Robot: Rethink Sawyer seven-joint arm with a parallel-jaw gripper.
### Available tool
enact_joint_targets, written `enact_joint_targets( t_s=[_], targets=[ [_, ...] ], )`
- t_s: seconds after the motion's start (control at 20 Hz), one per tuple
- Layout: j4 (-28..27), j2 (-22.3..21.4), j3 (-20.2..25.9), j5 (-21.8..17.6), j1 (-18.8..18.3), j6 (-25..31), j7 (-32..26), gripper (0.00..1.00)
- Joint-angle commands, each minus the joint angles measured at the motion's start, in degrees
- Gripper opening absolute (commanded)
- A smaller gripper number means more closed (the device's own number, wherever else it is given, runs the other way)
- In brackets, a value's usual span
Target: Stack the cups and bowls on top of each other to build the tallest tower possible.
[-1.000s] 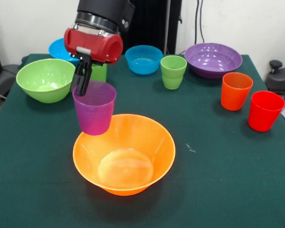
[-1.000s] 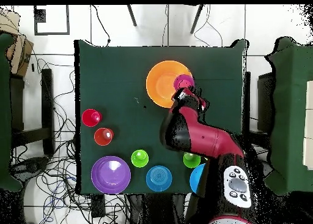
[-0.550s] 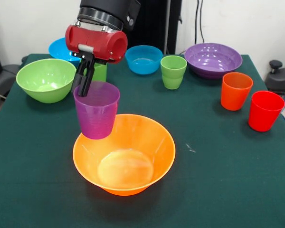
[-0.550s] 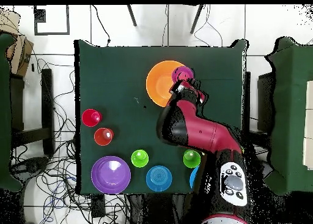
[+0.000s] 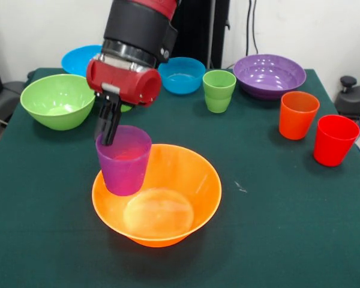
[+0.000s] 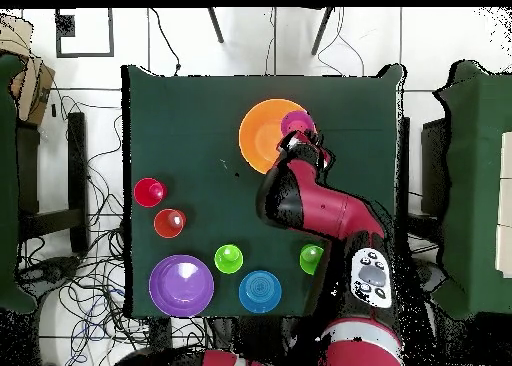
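While the front view shows the gripper (image 5: pixel 109 127) pinching the rim wall of the purple cup (image 5: pixel 123 159), the cup hangs upright and mouth-up, partly inside the near-left side of the orange bowl (image 5: pixel 186 180) on the table (image 5: pixel 276 228); it appears light, thin-walled, glossy and likely slippery, so a firm rim pinch suits it. Viewed from overhead, the purple cup (image 6: pixel 296 121) sits over the orange bowl (image 6: pixel 265 134) at one edge, beside the arm (image 6: pixel 320 207).

Purple cup (image 5: pixel 123 161) — upright, held over the left rim of the big orange bowl (image 5: pixel 168 207). Other cups and bowls stand apart — none stacked.
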Motion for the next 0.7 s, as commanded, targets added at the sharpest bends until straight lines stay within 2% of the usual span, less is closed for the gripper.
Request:
enact_joint_targets(
  t_s=[0.05, 0.7],
  targets=[
    [-3.8, 6.0, 2.6, 2.9, 2.6, -2.3, 6.9, 0.0],
    [-4.2, 5.3, 1.3, 5.5, 4.1, -1.1, 6.9, 0.0]
  ],
)
